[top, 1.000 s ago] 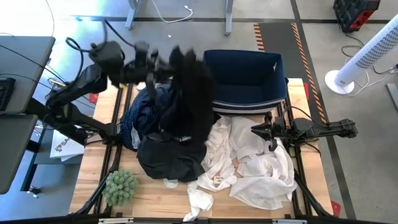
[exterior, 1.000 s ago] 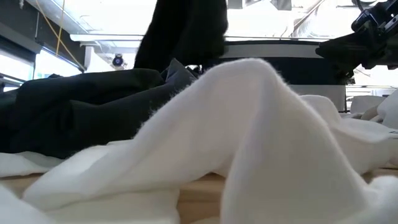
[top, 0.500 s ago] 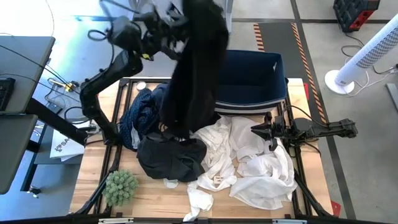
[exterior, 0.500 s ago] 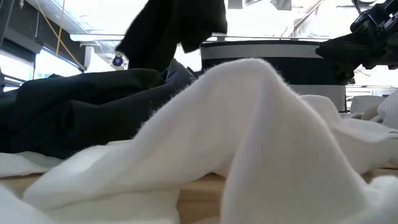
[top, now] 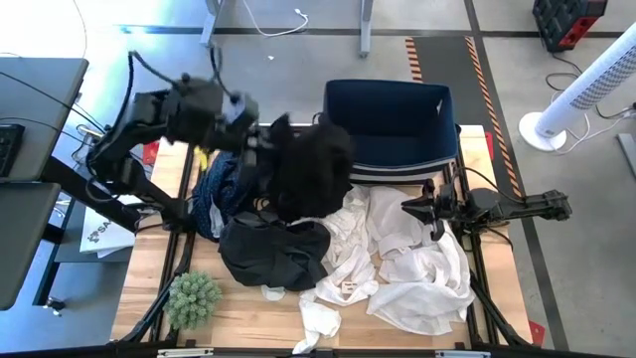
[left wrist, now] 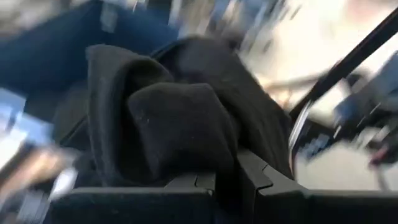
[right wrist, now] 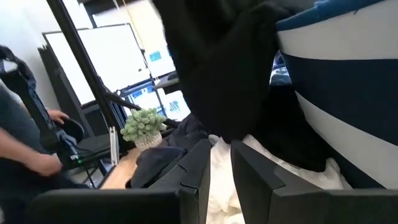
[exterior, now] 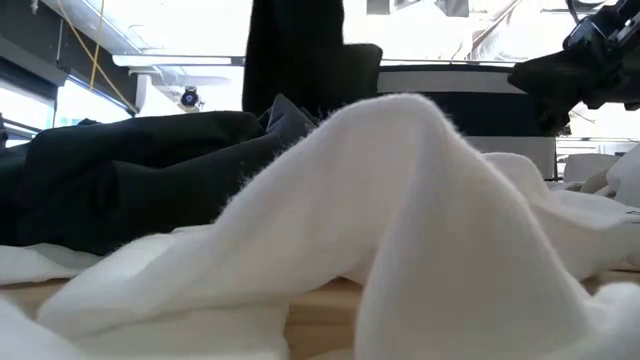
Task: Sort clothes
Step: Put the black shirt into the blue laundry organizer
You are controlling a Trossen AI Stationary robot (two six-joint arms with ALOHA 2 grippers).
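My left gripper (top: 256, 141) is shut on a black garment (top: 313, 164), which is bunched up over the table's middle, by the left near corner of the navy bin (top: 393, 119). The garment also shows in the low view (exterior: 295, 60) and the left wrist view (left wrist: 180, 118). Another dark garment (top: 273, 254) and a navy blue one (top: 221, 189) lie on the table's left half. White garments (top: 407, 264) lie in a heap on the right half. My right gripper (top: 425, 211) hovers over the white heap, its fingers a little apart and empty. My left gripper pinches a bunched fold of the black garment (left wrist: 225, 177) between its two fingers, several layers thick. The fingers come slanting down from the table's left. The garment hangs below and beyond the fingers in a slack lump; whether it touches the bin I cannot tell.
A green spiky plant (top: 194, 298) stands at the near left corner. The navy bin, with a striped near wall (right wrist: 348, 87), stands at the far edge. A person shows beyond the table in the right wrist view (right wrist: 25, 143). A white fan (top: 581, 94) stands off the table's right.
My left gripper swung up high toward the far edge with the black garment hanging long below it, then came down again toward the table's middle. The garment now hangs lower, bunched into a lump by the bin's left near corner. My right arm kept still.
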